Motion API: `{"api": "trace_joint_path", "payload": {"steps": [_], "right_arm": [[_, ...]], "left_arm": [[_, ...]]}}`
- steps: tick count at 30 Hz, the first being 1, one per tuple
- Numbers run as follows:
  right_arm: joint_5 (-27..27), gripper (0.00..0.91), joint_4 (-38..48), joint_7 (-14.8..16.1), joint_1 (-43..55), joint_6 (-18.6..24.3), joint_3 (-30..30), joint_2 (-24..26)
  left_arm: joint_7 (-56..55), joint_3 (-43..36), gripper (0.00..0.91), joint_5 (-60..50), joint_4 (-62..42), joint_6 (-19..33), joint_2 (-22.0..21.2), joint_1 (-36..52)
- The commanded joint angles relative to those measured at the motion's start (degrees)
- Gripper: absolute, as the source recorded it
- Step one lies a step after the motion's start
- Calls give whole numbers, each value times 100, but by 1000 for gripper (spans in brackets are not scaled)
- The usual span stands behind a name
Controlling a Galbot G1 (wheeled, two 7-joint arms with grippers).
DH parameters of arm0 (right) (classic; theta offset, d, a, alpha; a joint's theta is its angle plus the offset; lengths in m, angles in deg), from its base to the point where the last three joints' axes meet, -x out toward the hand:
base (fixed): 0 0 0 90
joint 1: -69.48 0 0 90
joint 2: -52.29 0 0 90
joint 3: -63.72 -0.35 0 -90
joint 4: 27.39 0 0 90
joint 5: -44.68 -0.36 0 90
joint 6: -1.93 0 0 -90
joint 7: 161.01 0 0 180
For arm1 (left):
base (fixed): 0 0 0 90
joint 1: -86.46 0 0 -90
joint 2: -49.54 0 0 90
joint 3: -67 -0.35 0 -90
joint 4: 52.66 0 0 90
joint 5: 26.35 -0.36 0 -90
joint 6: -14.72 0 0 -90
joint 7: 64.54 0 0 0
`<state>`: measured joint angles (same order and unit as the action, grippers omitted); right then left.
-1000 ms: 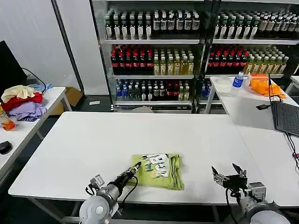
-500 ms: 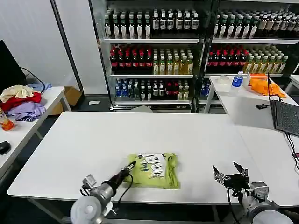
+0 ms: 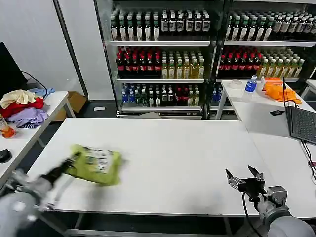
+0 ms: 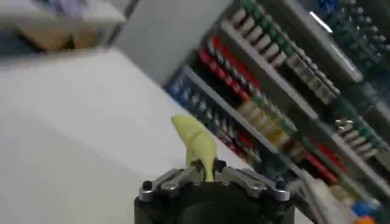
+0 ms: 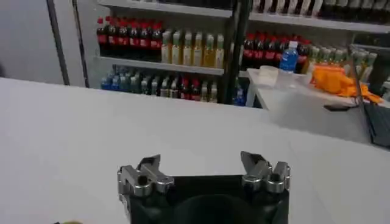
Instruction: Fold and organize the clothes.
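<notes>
A large white table (image 3: 168, 158) fills the lower middle of the head view, its top bare apart from a folded lime yellow-green T-shirt (image 3: 95, 164) at the left of the frame, near the table's left edge, with its white-and-dark print facing up. The left gripper (image 3: 72, 161) is at the lower left, its jaws closed tight on the shirt's edge; in the left wrist view a pinched peak of yellow-green fabric (image 4: 196, 145) stands up from between the closed fingers. The gripped part of the shirt is lifted off the table. The right gripper (image 3: 244, 176) is at the lower right of the head view, over the table's near right corner, jaws spread wide with nothing between them. Behind the table, tall glass-fronted coolers (image 3: 207, 54) lined with bottled drinks span the upper frame. A side table at the left edge holds a red, cream and lavender pile of clothes (image 3: 22, 108). Another table at the upper right carries a bright orange cloth (image 3: 279, 90), a blue bottle (image 3: 251, 84) and an open laptop (image 3: 302, 123).
</notes>
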<state>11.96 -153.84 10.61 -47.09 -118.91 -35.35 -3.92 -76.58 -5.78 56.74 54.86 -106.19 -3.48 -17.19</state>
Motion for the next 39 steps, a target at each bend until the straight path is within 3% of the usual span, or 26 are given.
{"api": "trace_joint_path", "payload": {"steps": [1,4,6,8,10,12,17,23,29,39], "right_arm": [[-156,907,-15,8,150,18,-37,46],[-145,907,-64,7,115,27,-38,3],[-124,907,-84,13,50,39,-48,-25],[-60,907,-78,20,-24,70,-66,-76],[-5,907,-64,26,-72,106,-86,-100],[16,907,-51,22,-138,127,-124,-112],[20,907,-115,14,-265,118,-224,-65],[96,907,-146,6,-322,111,-229,-127],[219,907,-224,16,-481,127,-219,-212],[239,907,-320,15,-538,124,-260,-258]], "left_arm": [[502,829,20,-1094,-250,-211,2792,325],[415,-80,30,-2536,612,-58,2376,-146],[325,-1299,20,-4064,915,334,1878,-352],[232,-2217,20,-6089,690,853,1352,-441],[99,-3287,20,-7167,83,1192,747,-290],[-63,-3728,20,-7848,-575,1463,366,-23],[-197,-3866,20,-7866,-16,1345,78,158],[-180,-4286,20,-7099,660,806,-91,680],[-456,-4907,20,-6223,234,437,-619,1818],[-439,-5922,30,-6251,-982,554,-1493,2649]]}}
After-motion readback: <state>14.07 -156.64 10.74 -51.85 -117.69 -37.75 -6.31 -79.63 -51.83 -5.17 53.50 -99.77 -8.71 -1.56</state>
